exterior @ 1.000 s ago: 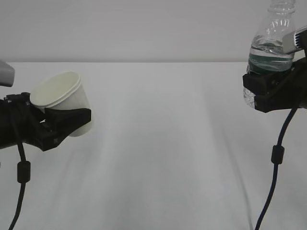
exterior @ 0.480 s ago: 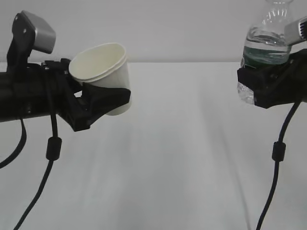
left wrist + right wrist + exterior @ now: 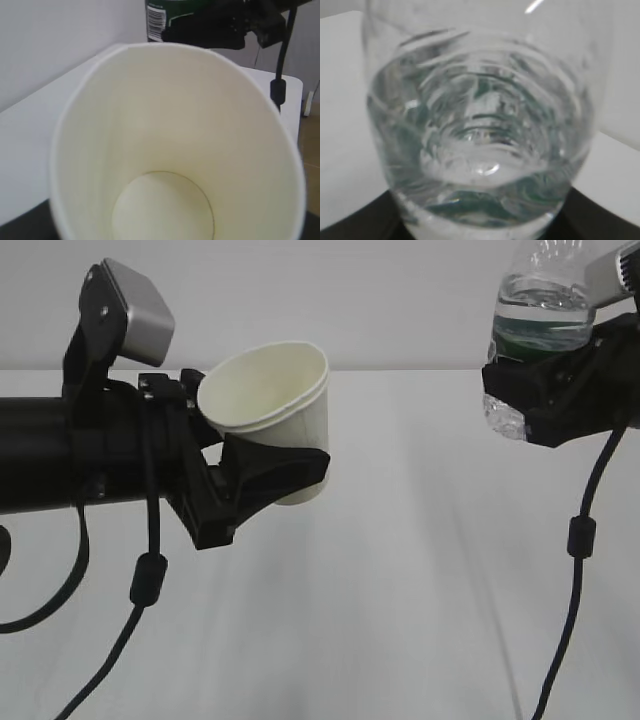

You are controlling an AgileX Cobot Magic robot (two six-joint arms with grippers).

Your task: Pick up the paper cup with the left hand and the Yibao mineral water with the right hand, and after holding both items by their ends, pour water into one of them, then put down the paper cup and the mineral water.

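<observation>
Above the table: both items are held up in the air over a plain white table [image 3: 400, 590], well apart from each other.
Left hand: a bulky black cylindrical arm [image 3: 265, 475] with wedge-shaped fingers and a light grey rounded box [image 3: 135, 315] on top; its fingers are closed partway around the lower body of the cup.
Paper cup: a small white tapered paper cup [image 3: 275, 410] with a cream inside and a doubled rolled rim, tilted with its mouth leaning to the left; the left wrist view looks straight into it [image 3: 170, 150] and shows it dry.
Right hand: a slimmer black gripper [image 3: 555, 400] with a flat grey plate, closed partway on the lower half of the bottle.
Bottle: a small clear plastic water bottle [image 3: 535, 310] with a dark green label band, standing upright, top cut off by the picture edge.
Water: clear liquid [image 3: 480, 150] fills the lower part of the bottle.
Writing: a barcode [image 3: 156, 17] shows on the green label; no brand name can be read.
</observation>
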